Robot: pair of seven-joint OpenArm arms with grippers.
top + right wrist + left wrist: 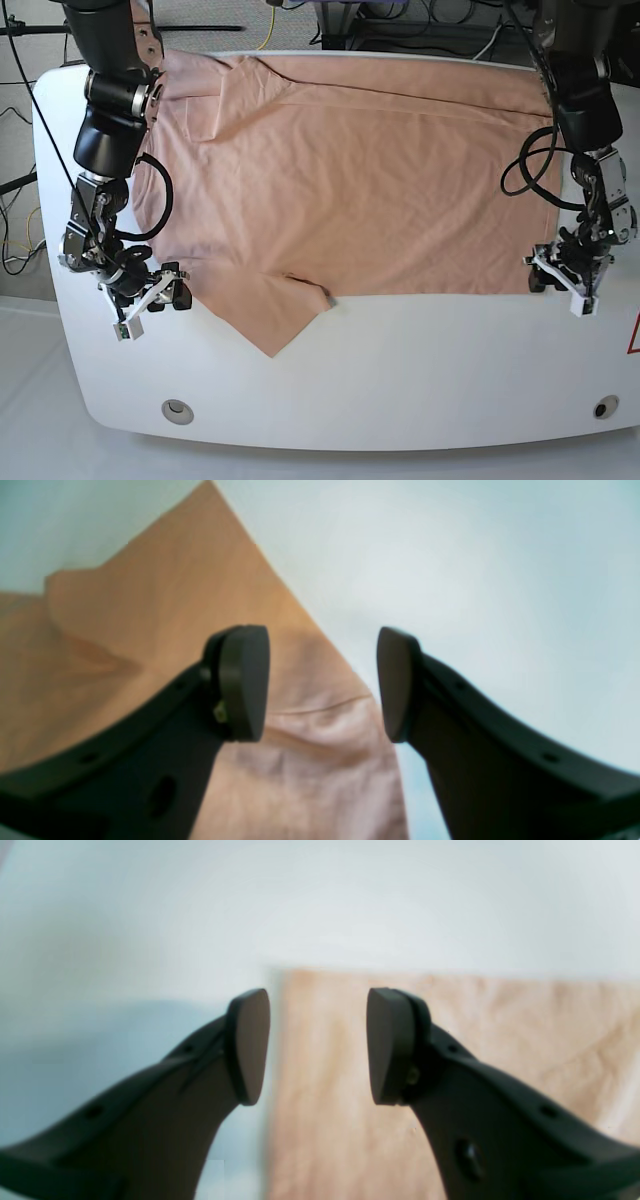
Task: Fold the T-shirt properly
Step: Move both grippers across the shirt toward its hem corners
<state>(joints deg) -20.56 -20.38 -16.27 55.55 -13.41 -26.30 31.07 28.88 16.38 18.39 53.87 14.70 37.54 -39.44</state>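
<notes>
The salmon-pink cotton T-shirt [360, 180] is spread flat on the white table [420, 370]. Both jaws are held open and empty: the left gripper [318, 1046] over the hem corner, the right gripper [322, 684] over the sleeve edge, probably to grasp for folding.

White table [420, 360] with rounded corners, carrying a T-shirt [370, 180]

The salmon-pink T-shirt lies spread flat across the frame's upper half; one pointed corner reaches toward lower centre.
</notes>
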